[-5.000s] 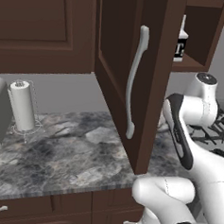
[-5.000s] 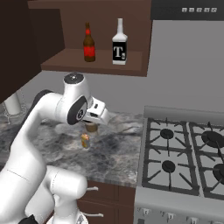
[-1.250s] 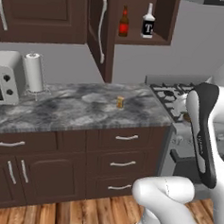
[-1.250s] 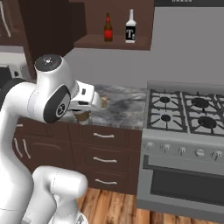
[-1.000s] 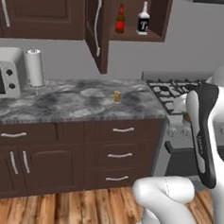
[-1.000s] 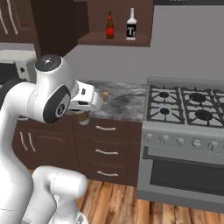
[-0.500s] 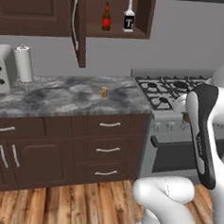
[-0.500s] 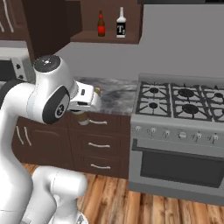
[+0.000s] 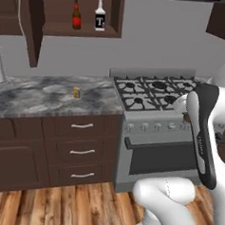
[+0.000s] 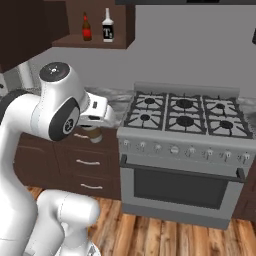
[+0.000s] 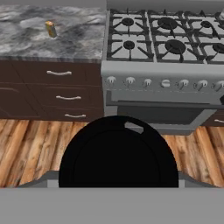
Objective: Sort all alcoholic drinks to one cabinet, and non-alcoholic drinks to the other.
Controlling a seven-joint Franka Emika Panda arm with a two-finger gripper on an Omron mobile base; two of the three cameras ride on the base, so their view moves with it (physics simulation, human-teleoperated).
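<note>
Compared with half a second earlier, both base views have shifted: the stove (image 9: pixel 156 96) now sits mid-frame and the counter (image 9: pixel 34 99) lies further left, so the camera moved, not the objects.

The gripper (image 10: pixel 96 134), at left centre of the right base view, grasps the coffee cup (image 11: pixel 118 153); its round dark lid occupies the lower centre of the hand view.

The open cabinet (image 9: pixel 84 30) at the upper left of the left base view holds the brown bottle (image 9: pixel 76 15), with red label and cap, just beside the white bottle (image 9: pixel 100 15) with the black "T" label. Both stand upright.

The small yellow-orange can (image 9: pixel 77 92) stands upright on the counter, left of the stove.
</note>
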